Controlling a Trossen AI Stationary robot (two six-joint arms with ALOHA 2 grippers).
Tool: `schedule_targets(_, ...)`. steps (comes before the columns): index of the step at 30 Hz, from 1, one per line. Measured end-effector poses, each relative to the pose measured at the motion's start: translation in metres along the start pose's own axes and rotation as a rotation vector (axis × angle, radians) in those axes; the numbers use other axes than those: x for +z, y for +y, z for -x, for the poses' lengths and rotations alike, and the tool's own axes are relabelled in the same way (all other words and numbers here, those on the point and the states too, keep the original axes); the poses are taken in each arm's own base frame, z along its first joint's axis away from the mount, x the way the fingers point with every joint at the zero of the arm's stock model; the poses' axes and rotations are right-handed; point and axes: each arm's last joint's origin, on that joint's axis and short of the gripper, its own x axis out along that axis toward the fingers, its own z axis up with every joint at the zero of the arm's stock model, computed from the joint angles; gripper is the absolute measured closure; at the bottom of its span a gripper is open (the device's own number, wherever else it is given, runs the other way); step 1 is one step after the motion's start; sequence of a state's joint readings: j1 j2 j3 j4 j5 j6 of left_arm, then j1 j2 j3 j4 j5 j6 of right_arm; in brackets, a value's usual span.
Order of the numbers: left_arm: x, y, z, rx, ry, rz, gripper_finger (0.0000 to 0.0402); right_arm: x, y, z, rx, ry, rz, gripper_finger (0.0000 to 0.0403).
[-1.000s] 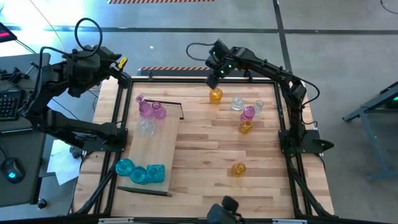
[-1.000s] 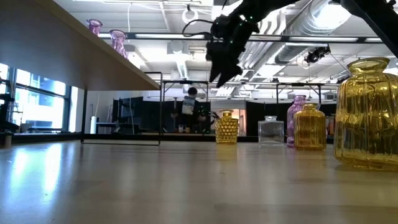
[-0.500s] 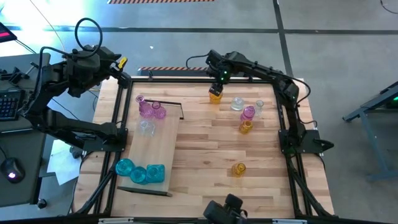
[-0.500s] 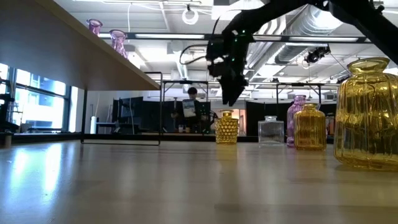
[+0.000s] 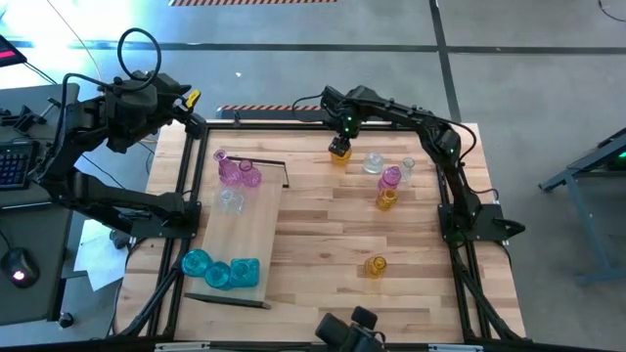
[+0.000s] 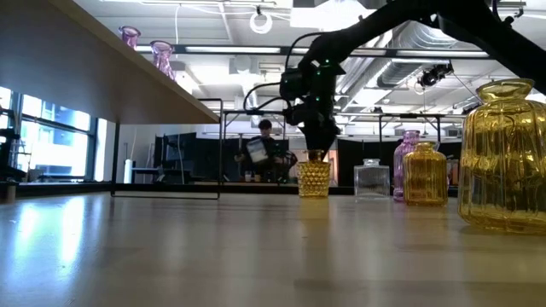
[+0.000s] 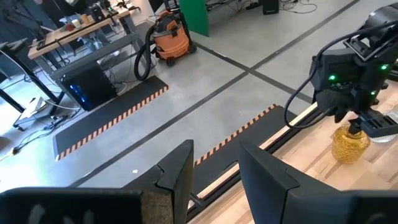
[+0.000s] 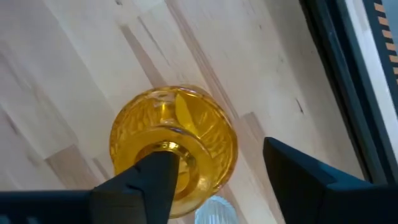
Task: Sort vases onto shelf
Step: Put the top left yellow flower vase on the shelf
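Observation:
An amber studded vase (image 5: 339,154) stands upright on the table near the far edge. My right gripper (image 8: 217,152) points down at it and is open. One finger (image 8: 152,177) is over the vase's mouth (image 8: 163,149); the other (image 8: 298,174) stands outside its belly. In the low view the fingertips (image 6: 316,147) reach the neck of the vase (image 6: 313,176). The shelf (image 5: 245,220) lies at the left with pink (image 5: 237,172), clear (image 5: 230,200) and teal vases (image 5: 220,270) on it. My left gripper (image 7: 214,158) waits open, raised beyond the table's far-left corner (image 5: 193,110). My right gripper comes at the amber vase's rim (image 8: 186,134) from above, pointing down, one finger at the mouth and one outside. I cannot tell whether either finger touches the glass. The vase stands upright with its base on the table.
To the right of the amber vase stand a clear vase (image 5: 373,162), a pink one (image 5: 390,177), an amber one (image 5: 386,198) and a small clear one (image 5: 408,164). Another amber vase (image 5: 376,265) is near the front. Dark frame rails (image 5: 442,196) border the table. A person sits in the room behind (image 6: 264,145).
My right gripper has come down toward the amber vase from above and tipped from slanting to pointing straight down; its fingertips now reach the vase's neck. The vase has stayed in place.

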State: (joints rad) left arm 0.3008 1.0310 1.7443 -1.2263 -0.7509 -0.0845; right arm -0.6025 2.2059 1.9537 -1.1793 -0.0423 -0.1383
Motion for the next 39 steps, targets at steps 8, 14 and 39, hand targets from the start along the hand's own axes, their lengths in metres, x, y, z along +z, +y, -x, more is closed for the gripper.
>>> schedule_targets(8,0.000,0.000,0.000,0.002,0.000,-0.003,0.0282,-0.001,0.001,-0.001,0.010,0.011,0.046,0.0366)
schedule_targets(14,0.000,0.000,0.000,0.003,0.000,-0.008,0.0282,-0.001,0.004,-0.002,0.015,0.021,0.044,0.0361)
schedule_targets(39,-0.010,0.004,0.004,-0.011,0.060,-0.042,0.0282,-0.028,0.155,0.131,0.097,-0.051,0.161,0.0382)
